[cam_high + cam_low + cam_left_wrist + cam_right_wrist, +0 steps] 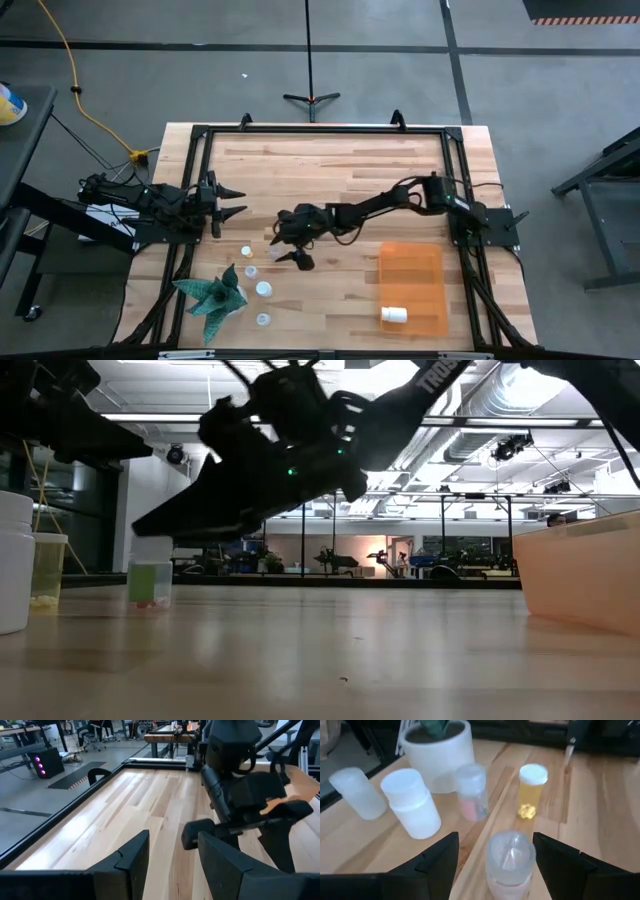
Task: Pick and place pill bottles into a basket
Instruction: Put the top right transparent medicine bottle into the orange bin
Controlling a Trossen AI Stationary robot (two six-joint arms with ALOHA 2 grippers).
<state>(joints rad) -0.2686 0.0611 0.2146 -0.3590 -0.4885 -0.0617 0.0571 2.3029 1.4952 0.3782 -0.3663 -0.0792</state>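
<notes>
My right gripper reaches to the table's middle left, open, with a finger on either side of a clear pill bottle that stands upright on the table. Several more small bottles stand beyond it: a frosted one, a white one, a clear one with pink contents and an amber one. One white bottle lies in the orange basket at the near right. My left gripper hangs open and empty at the table's left edge. My right gripper's fingers stand on either side of the clear bottle's upper part, coming level from the table's right side. I cannot tell whether either finger touches it. The bottle stands upright on the table.
A spiky green plant in a white pot stands at the near left beside the bottles. The black frame runs round the table. Bare wood lies between the bottles and the basket.
</notes>
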